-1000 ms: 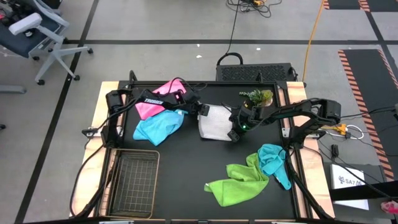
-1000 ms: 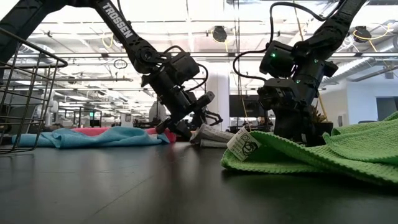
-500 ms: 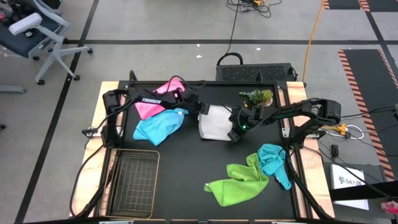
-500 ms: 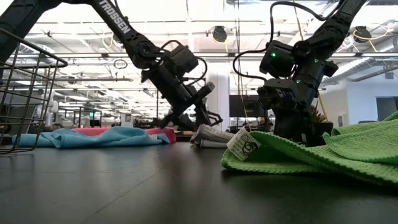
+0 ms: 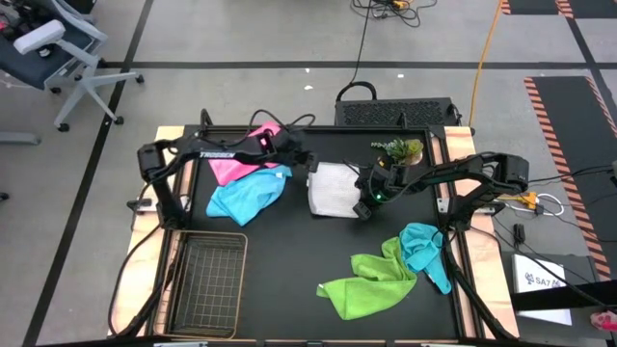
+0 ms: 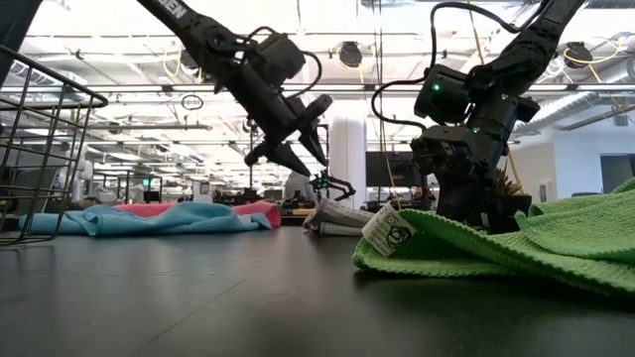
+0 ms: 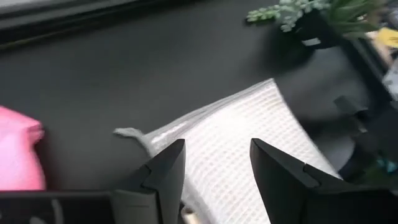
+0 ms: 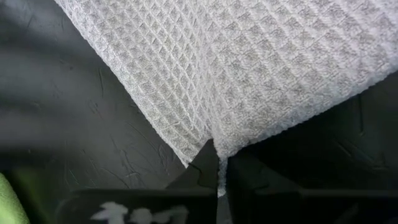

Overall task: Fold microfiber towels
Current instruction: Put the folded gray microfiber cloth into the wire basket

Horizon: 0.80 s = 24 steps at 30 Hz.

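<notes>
2 fingers [image 8: 214, 163] on right pinch grey-white towel [image 5: 335, 189]; left fingers [image 6: 298, 134] open, empty.

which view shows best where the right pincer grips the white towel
The right wrist view: the right pincer is shut on a corner of the white towel, weave filling the picture. The high view shows the whole towel but the grip only small. The low view shows just its edge. The left wrist view shows the towel's far side.

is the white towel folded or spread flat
Folded. The white towel lies as a compact rectangle, and the low view shows stacked layers at its edge. The right end effector is shut on one edge.
</notes>
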### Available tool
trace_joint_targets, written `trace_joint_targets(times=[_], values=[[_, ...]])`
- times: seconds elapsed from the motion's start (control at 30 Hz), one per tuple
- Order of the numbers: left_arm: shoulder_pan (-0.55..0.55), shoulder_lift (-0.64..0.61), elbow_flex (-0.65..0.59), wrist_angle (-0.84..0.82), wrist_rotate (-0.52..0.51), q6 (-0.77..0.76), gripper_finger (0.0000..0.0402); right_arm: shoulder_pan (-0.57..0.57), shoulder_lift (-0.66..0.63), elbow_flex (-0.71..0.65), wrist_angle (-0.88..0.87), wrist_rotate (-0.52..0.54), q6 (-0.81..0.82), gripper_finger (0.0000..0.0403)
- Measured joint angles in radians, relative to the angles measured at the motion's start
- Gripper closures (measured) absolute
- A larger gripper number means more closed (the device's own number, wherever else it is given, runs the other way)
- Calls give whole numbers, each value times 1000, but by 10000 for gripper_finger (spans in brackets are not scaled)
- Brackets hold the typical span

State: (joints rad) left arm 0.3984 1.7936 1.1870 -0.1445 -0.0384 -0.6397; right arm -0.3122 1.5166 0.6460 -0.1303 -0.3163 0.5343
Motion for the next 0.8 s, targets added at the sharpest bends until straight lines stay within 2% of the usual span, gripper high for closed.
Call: trace_joint_targets(times=[0.37, 0.5, 0.6, 0.8], values=[[-56, -11, 0, -61, -4, -11, 220, 0, 1, 0, 55, -4, 0, 402], [-82, -34, -1, -73, -3, -23, 220, 1, 1, 0, 136, -55, 3, 402], [-97, -84, 0, -100, -16, -24, 220, 8, -8, 0, 182, -82, 23, 402], [-120, -234, 0, -151, -116, 3, 220, 20, -91, -1, 257, -149, 75, 402]])
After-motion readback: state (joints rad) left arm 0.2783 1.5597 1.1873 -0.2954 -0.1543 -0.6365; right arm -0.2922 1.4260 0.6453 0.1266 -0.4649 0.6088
